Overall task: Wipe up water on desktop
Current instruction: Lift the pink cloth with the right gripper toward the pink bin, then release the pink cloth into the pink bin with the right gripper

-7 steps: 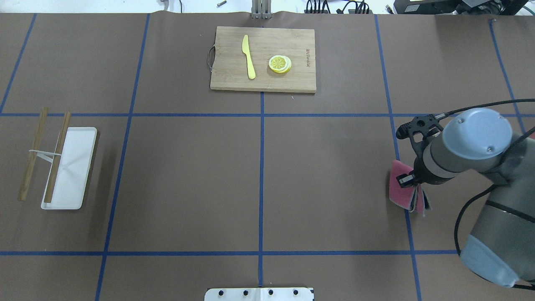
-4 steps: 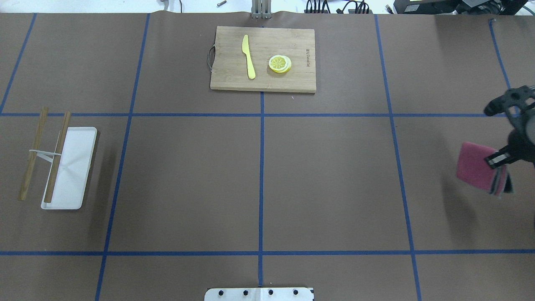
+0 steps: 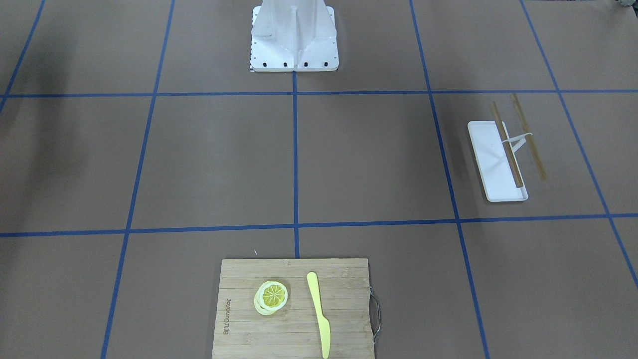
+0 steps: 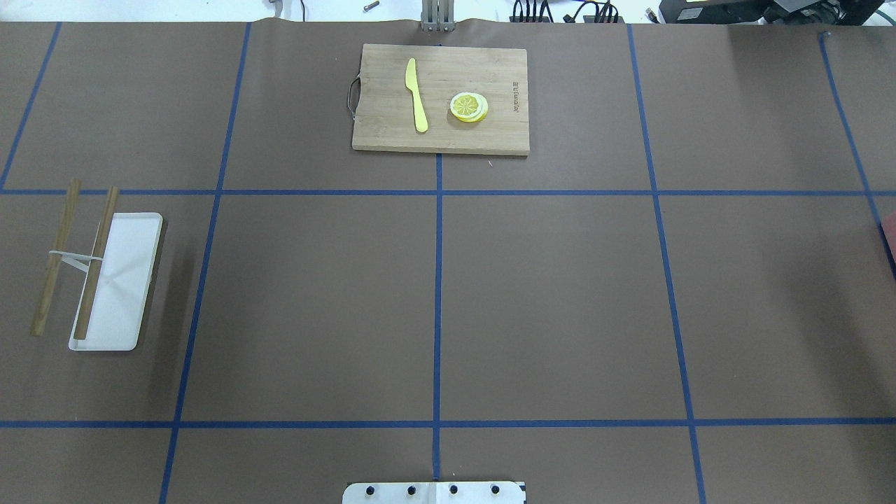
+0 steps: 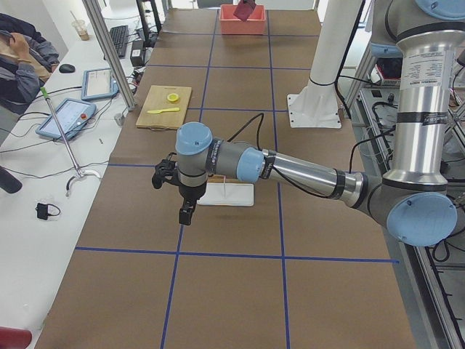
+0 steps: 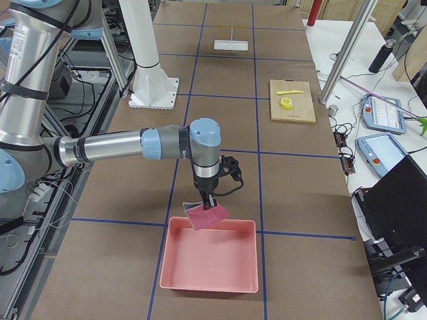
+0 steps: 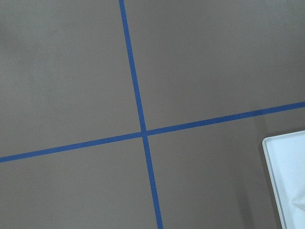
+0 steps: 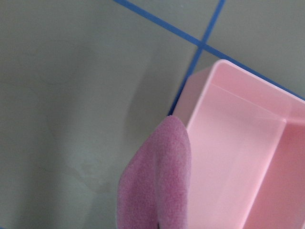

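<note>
The desktop [image 4: 560,301] is brown with blue tape lines; I see no water on it. My right gripper [image 6: 208,203] is shut on a pink cloth [image 6: 205,217] and holds it in the air over the left rim of a pink bin [image 6: 210,260]. The cloth [image 8: 155,186] hangs in front of the right wrist camera, beside the bin [image 8: 238,157]. My left gripper [image 5: 185,214] hovers over the desktop next to the white tray [image 5: 229,194]. I cannot tell whether it is open or shut. Neither gripper shows in the overhead view.
A bamboo cutting board [image 4: 441,98] with a yellow knife [image 4: 416,94] and lemon slices [image 4: 468,107] lies at the far middle. A white tray [image 4: 119,280] with two wooden sticks [image 4: 56,255] lies at the left. The robot's base plate [image 4: 434,492] is at the near edge.
My right arm has carried the pink cloth to the right, out of the overhead view. Nothing else on the table has moved.
</note>
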You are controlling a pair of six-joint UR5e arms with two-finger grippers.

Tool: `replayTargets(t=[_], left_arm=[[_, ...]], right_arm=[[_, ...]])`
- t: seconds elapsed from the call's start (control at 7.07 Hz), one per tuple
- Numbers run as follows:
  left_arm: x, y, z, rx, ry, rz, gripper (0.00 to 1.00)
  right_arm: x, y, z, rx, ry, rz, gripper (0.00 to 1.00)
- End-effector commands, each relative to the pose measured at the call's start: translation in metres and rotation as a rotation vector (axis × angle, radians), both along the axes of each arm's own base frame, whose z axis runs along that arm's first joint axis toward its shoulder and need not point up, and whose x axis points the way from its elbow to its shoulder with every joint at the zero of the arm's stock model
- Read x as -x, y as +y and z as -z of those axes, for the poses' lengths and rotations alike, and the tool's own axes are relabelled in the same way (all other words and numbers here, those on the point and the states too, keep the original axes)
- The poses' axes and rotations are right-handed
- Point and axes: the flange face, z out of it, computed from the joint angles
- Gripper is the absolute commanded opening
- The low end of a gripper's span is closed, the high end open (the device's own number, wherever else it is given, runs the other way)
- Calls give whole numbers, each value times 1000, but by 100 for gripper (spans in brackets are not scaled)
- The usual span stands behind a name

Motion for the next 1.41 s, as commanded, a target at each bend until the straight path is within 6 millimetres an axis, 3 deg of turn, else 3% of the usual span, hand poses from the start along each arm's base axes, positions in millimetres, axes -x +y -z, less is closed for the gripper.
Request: replayTargets(t=[0.0, 0.14, 0.42, 0.85, 0.99, 1.13, 1.27], left_arm=[[-1, -2, 1, 1, 2, 0, 97], [-1, -2, 2, -1, 2, -2, 97], [-1, -4, 5, -5, 3, 2, 98], [-1, -4, 7, 20, 11, 35, 98], [-1, -4, 0, 33, 11, 35, 98], [0, 1, 6, 21, 13, 37, 98], [-1, 6, 4, 32, 37, 32, 98]], right_arm=[[-53, 34, -52, 3, -23, 9, 0], [-56, 38, -76, 35, -28, 18, 0], [-56, 32, -87, 63, -34, 1, 100], [-57, 17, -80, 70, -38, -40, 100], [-55, 2, -80, 84, -49, -62, 100], [-46, -16, -85, 115, -134, -97, 100], [-42, -35, -74, 92, -183, -96, 100]])
